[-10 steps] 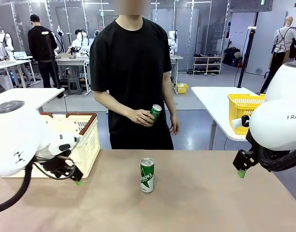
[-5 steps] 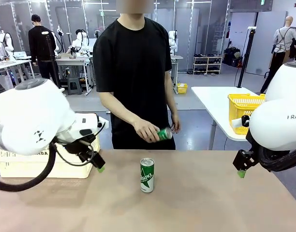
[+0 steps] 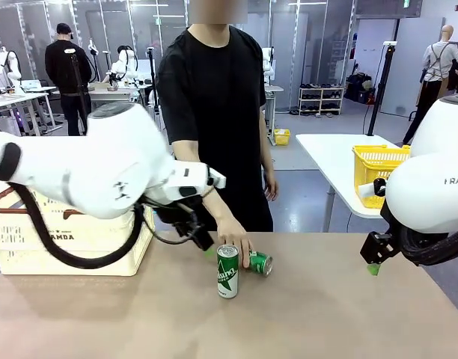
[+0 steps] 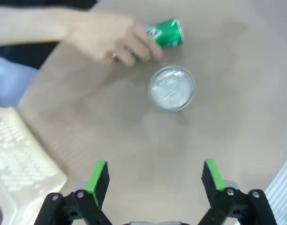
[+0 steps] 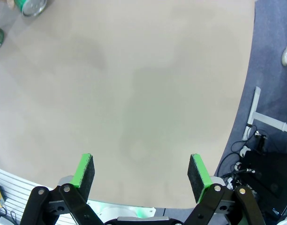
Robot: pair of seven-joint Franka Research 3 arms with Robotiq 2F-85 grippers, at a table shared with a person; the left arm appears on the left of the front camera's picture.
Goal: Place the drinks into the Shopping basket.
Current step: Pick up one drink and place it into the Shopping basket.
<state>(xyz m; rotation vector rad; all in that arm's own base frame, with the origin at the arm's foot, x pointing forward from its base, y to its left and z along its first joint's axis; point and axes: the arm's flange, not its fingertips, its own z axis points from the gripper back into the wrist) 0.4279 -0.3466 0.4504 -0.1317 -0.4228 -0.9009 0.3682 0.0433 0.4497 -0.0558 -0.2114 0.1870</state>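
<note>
Left gripper is hanging over the table with its green pads spread wide and nothing between them; it is looking straight down at the silver lid of the upright green can, which is standing near the middle of the table, ahead of the fingers and not yet between them; just beyond it the person's hand is resting on a second green can that is lying on its side, close beside the upright one but apart from it; the Shopping basket is sitting at the robot's left end of the table, well apart from both cans; right gripper is waiting over bare table on the far right, jaws wide open too and holding nothing

On handling, I'm reading the upright can as thin-walled metal with a glossy painted skin, so it is likely going to be slippery and will dent under a hard squeeze; whether it is full or empty I cannot tell, so the weight is anyone's guess; tall and narrow, it is asking to topple at a sideways nudge; the best hold looks like the middle of the body, pads on opposite sides of the cylinder, below the top rim; the lying can is liable to roll once the hand is letting go
</note>
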